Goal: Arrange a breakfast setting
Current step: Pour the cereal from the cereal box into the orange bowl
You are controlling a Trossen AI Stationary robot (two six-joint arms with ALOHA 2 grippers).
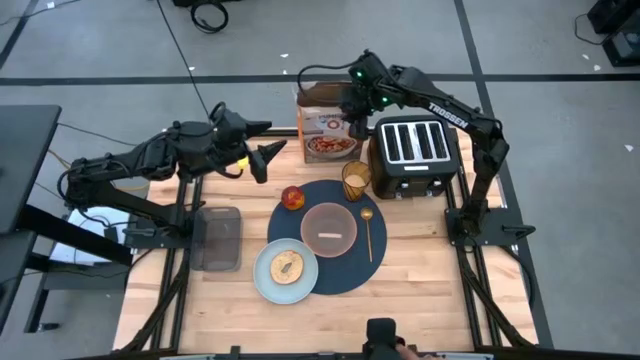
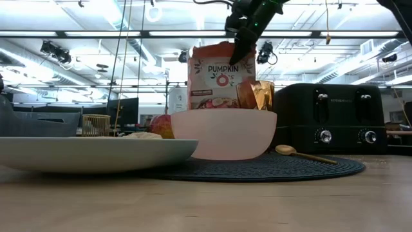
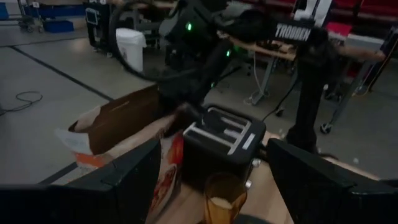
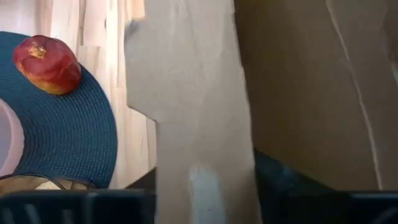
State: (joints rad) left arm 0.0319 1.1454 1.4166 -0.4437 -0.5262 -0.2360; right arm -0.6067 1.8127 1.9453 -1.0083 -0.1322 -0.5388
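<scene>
Wooden table [image 1: 420,270]: setting laid on mat [image 1: 385,260]; glass [image 1: 355,180] beside toaster [image 1: 412,145]. Right gripper [image 1: 352,108] over cereal box [image 1: 325,128], grip we could not tell; left gripper [image 1: 268,158] spread, empty. We judged glass slippery, fragile; grasp mid-wall

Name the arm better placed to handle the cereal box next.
Right, probably. The right gripper hangs directly over the open cereal box beside the toaster, its wrist view filled with box flaps. The left gripper is open and hovers off to the box's side.
</scene>
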